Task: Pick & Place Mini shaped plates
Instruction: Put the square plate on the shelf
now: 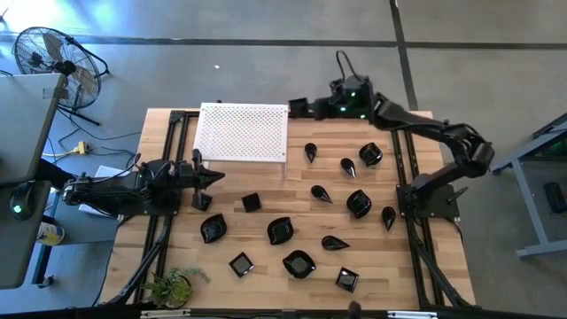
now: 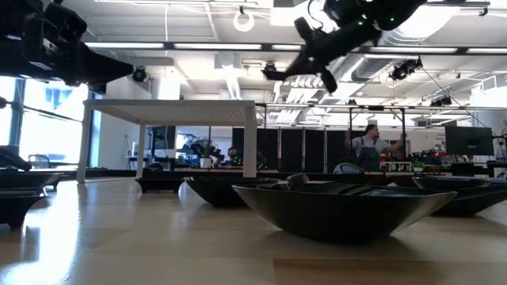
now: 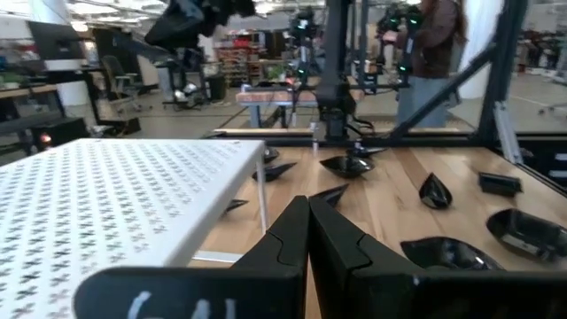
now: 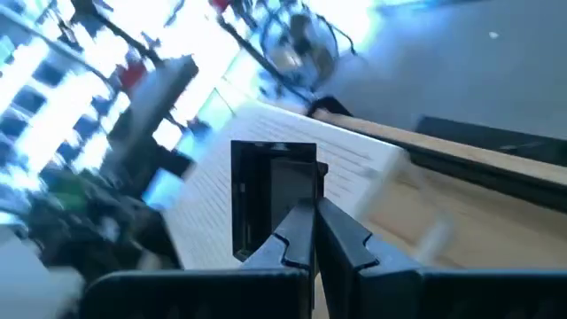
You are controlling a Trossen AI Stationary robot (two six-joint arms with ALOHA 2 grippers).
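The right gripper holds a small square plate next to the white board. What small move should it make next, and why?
Probably move sideways over the white board, then lower. The right gripper is shut on a square plate, held at the board's edge above the table, and the board's top looks bare. The left gripper waits shut nearby.

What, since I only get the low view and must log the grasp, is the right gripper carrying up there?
Observer: The right gripper is shut on the rim of a small glossy black square plate.
Operator: Where over the table?
Observer: In the high view, it is at the far right corner of the white perforated board.
Operator: And the other arm?
Observer: The left gripper is shut on nothing, near the board's front edge.
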